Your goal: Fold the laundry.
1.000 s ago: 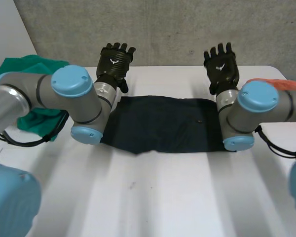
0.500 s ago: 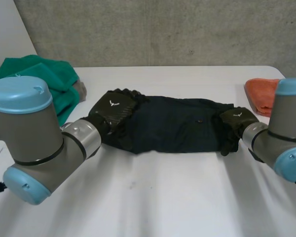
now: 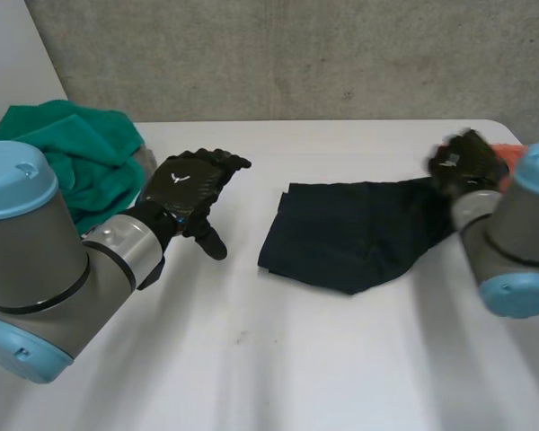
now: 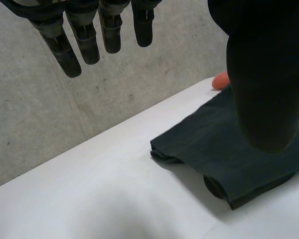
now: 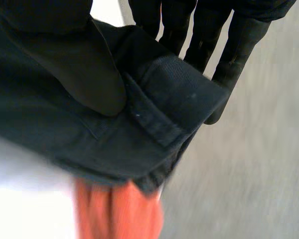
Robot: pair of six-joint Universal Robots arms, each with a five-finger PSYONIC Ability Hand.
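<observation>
A dark navy garment (image 3: 355,232) lies folded on the white table (image 3: 278,359), right of centre. My right hand (image 3: 467,163) is shut on its right end and holds that end lifted off the table. In the right wrist view my right hand (image 5: 65,59) presses the garment's hemmed edge (image 5: 164,109) with its thumb against the fingers (image 5: 239,35) behind it. My left hand (image 3: 189,190) hovers open to the left of the garment, apart from it. In the left wrist view its fingers (image 4: 84,42) are straight above the table, and the garment (image 4: 229,149) lies beyond them.
A green cloth (image 3: 76,157) is heaped at the table's back left, behind my left arm. An orange cloth (image 5: 119,209) lies under and behind the raised end, at the back right corner (image 3: 514,151). A grey wall stands behind the table.
My left hand came off the garment's left end and drew back to the left. My right hand closed on the right end and lifted it; the garment slid right.
</observation>
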